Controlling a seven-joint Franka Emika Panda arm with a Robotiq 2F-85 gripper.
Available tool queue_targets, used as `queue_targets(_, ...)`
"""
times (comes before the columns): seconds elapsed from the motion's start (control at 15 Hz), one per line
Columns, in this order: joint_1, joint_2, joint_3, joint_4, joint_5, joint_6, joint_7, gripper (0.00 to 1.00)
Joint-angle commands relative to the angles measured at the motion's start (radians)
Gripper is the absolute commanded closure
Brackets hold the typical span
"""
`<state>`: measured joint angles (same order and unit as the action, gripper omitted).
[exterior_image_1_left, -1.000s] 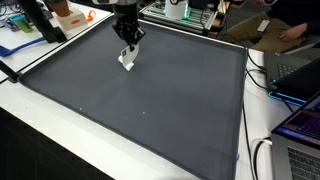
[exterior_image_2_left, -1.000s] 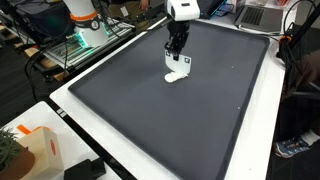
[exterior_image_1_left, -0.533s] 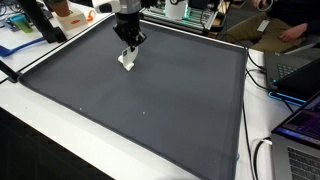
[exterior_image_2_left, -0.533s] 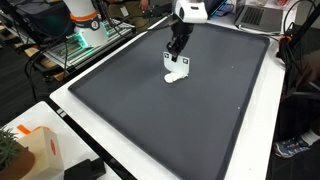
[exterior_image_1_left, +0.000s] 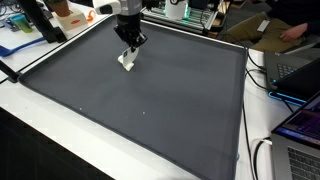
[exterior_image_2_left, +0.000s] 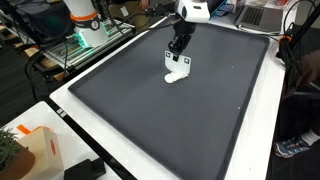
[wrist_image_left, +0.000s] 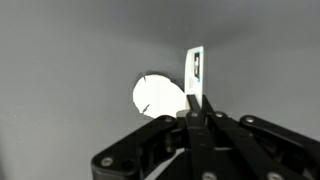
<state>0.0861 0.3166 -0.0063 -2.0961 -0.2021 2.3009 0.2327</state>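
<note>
Arm (exterior_image_2_left: 190, 10) upright above mat (exterior_image_2_left: 170, 125), fingers (wrist_image_left: 213, 128) pinched on white card (wrist_image_left: 195, 72).

Robotics lab, by the look of it. White desk (exterior_image_1_left: 55, 118) covered by a dark mat (exterior_image_1_left: 150, 100); open laptops (exterior_image_1_left: 296, 70) and loose cables (exterior_image_1_left: 262, 152) at one edge; green-lit electronics (exterior_image_2_left: 78, 42) behind.

Small flattened lump of dough (exterior_image_2_left: 177, 70) sitting on the mat (exterior_image_2_left: 150, 115) towards its far edge, gripper (exterior_image_2_left: 179, 54) hanging directly above it, clamping an upright card, box (exterior_image_2_left: 38, 150) lying beyond the mat's near corner.
</note>
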Motion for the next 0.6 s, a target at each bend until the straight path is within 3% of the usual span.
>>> queue_targets(0.0, 0.011, 0.082, -0.021, 0.088, -0.013, 0.022, 0.069, 0.99)
queue_targets(0.27, -0.002, 0.173, -0.017, 0.233, 0.041, -0.111, 0.064, 0.99)
queue_targets(0.53, -0.018, 0.292, -0.015, 0.432, 0.112, -0.355, 0.044, 0.99)
